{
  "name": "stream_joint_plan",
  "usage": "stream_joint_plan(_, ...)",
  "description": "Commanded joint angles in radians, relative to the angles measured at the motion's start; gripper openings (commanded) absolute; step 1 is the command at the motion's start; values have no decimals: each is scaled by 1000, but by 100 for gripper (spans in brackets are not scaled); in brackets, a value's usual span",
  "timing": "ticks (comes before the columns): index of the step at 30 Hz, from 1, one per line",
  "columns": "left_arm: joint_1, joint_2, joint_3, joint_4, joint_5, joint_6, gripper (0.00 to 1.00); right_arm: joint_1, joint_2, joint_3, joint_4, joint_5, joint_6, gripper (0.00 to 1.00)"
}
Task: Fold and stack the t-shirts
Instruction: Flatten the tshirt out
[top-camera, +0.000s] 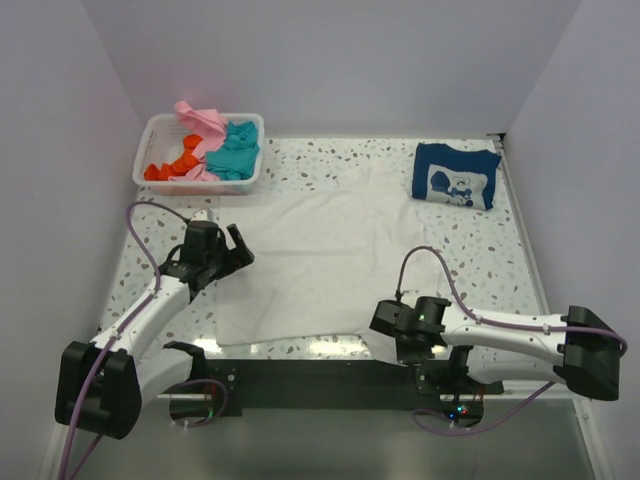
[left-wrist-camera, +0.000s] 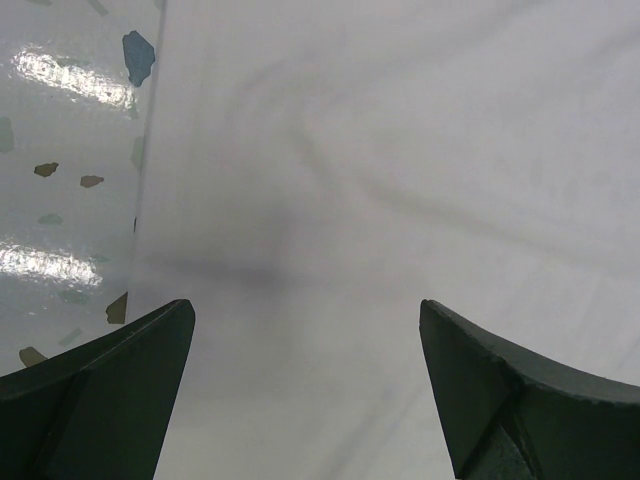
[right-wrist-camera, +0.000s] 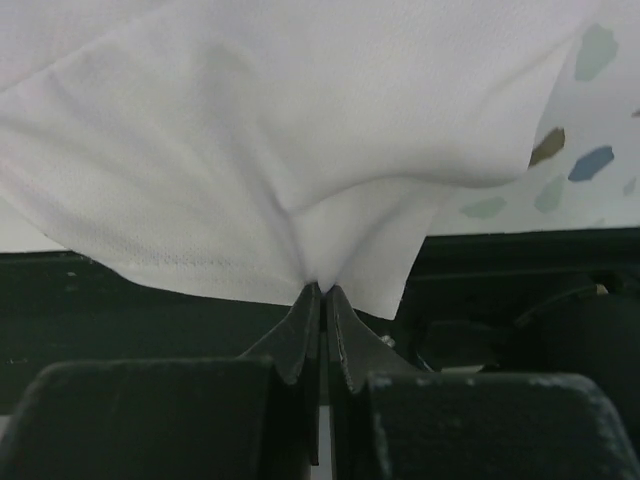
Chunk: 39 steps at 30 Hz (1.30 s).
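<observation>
A plain white t-shirt (top-camera: 320, 255) lies spread flat in the middle of the table. My left gripper (top-camera: 240, 248) is open just above its left edge; in the left wrist view the gripper (left-wrist-camera: 305, 330) has white cloth (left-wrist-camera: 400, 150) between its spread fingers. My right gripper (top-camera: 378, 320) is shut on the shirt's near hem at the table's front edge. In the right wrist view the gripper (right-wrist-camera: 322, 290) pinches a small peak of the white cloth (right-wrist-camera: 300, 120). A folded navy t-shirt with a white cartoon print (top-camera: 455, 175) lies at the back right.
A white slotted basket (top-camera: 158, 150) at the back left holds pink (top-camera: 200, 118), teal (top-camera: 236, 150) and orange (top-camera: 170, 165) shirts. A black mounting plate (top-camera: 320, 385) runs along the near edge. Walls close in the left, right and back. Speckled tabletop (left-wrist-camera: 60, 150) shows left of the shirt.
</observation>
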Motion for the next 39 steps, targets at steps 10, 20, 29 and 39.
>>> stream_joint_plan(10,4,-15,5,18,-15,-5,100,8,-46,131,-129,-55,16,99)
stream_joint_plan(20,5,31,62,9,-36,-7,100,-267,76,323,97,5,-329,99)
stream_joint_plan(29,5,166,145,43,-56,-7,100,-554,367,582,279,25,-582,99)
stream_joint_plan(39,7,396,218,92,-44,12,100,-674,630,706,374,-13,-669,99)
